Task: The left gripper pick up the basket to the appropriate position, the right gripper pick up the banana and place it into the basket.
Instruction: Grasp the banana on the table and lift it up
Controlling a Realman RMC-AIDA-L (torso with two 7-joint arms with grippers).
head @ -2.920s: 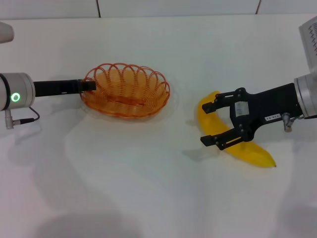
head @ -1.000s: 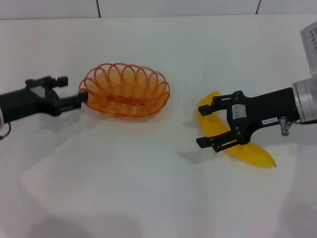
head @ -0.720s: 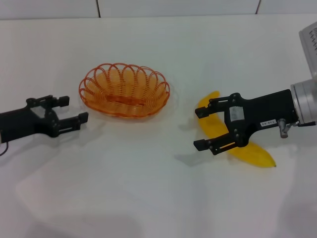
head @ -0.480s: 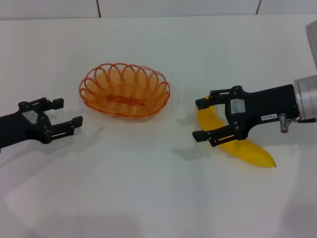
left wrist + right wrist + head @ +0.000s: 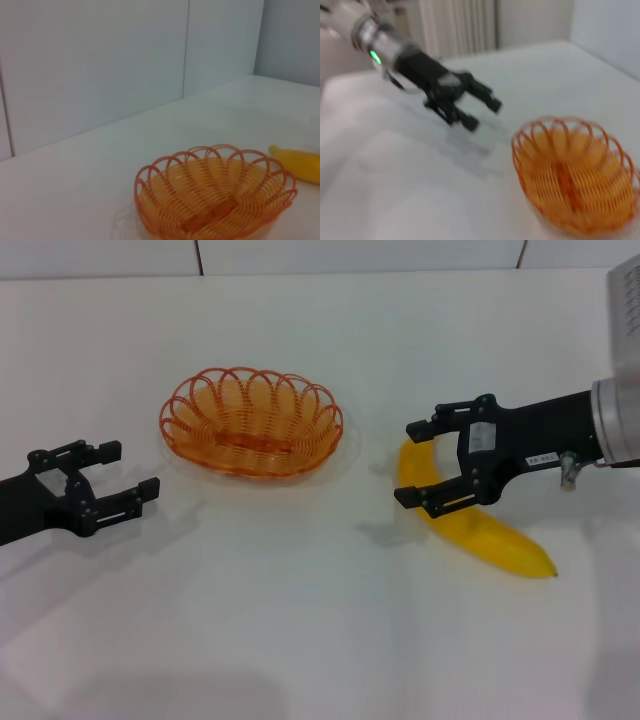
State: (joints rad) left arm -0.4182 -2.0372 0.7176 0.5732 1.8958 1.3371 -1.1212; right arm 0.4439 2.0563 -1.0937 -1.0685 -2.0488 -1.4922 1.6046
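The orange wire basket point(image 5: 251, 422) stands empty on the white table, left of centre; it also shows in the left wrist view point(image 5: 215, 198) and the right wrist view point(image 5: 575, 180). My left gripper point(image 5: 113, 473) is open and empty, well to the left of the basket and apart from it; it shows in the right wrist view point(image 5: 482, 113) too. The yellow banana point(image 5: 470, 525) lies on the table at the right; its tip shows in the left wrist view point(image 5: 299, 162). My right gripper point(image 5: 409, 461) is open over the banana's upper end, both fingers reaching across above it.
The white table point(image 5: 300, 620) runs to a tiled wall point(image 5: 300, 255) at the back. Part of a white robot body point(image 5: 628, 295) shows at the right edge.
My left gripper let go of the basket's left rim, opened and drew back to the left and towards me. My right gripper shifted slightly over the banana. The basket stayed put.
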